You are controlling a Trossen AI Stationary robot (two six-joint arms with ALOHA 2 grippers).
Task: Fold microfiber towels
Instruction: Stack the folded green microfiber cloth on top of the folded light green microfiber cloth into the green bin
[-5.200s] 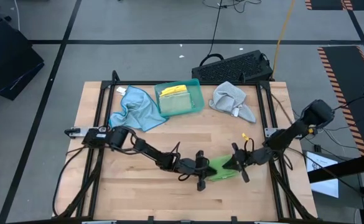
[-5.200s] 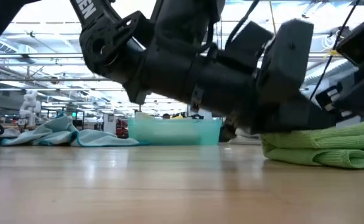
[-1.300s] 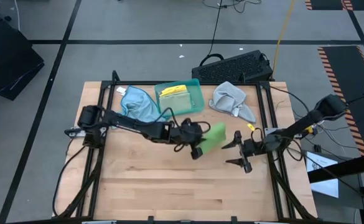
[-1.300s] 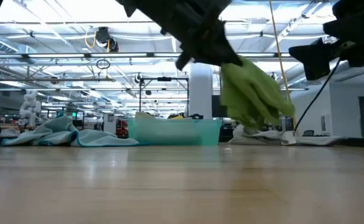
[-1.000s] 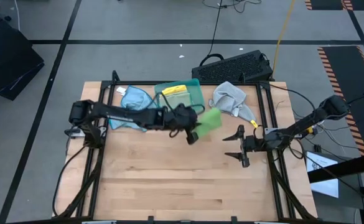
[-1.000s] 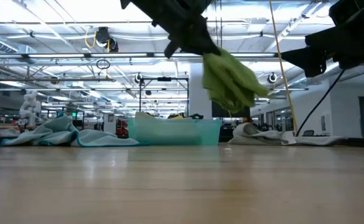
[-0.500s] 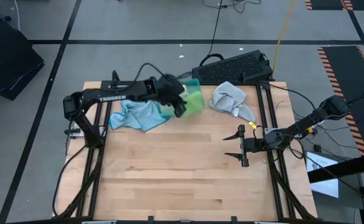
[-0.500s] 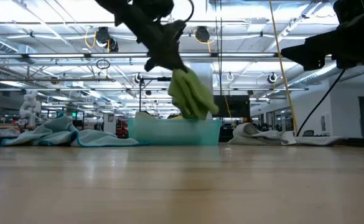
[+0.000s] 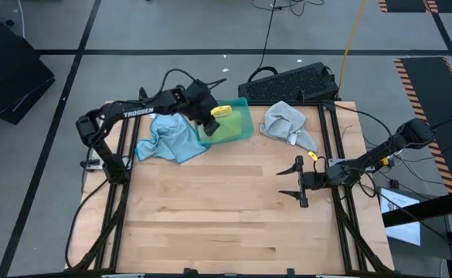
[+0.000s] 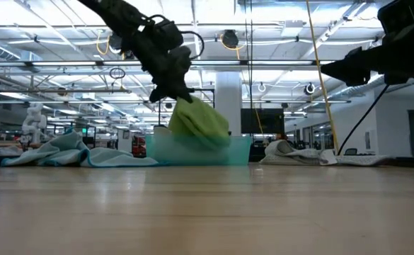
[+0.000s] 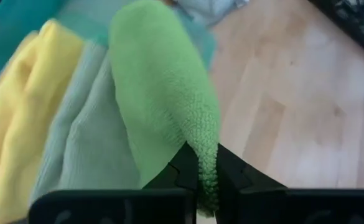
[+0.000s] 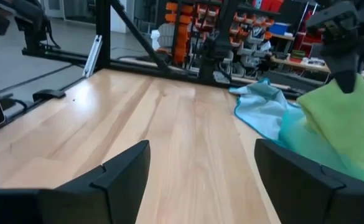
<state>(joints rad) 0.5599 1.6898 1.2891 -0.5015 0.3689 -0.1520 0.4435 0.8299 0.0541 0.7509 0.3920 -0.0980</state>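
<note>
Green microfiber towel [image 10: 198, 122] hangs pinched in the left jaws [image 9: 207, 110] over the teal tray [image 9: 245, 108] at the far side of the bench [image 9: 226, 208].

Folded cloth trails from the nearly shut fingers [image 11: 183, 167] and drapes into the tray, seemingly resting on the yellow towel [image 11: 14, 124] and a paler green towel [image 11: 85, 149] already inside. The left wrist view shows that stack; from table height the tray wall hides it. The high view places the light blue towel [image 9: 168, 140] crumpled just left of the tray and a grey towel [image 9: 289, 123] heaped to its right. The right jaws [image 9: 297, 181] hover spread wide and empty near the bench's right edge, well apart from the tray.
</note>
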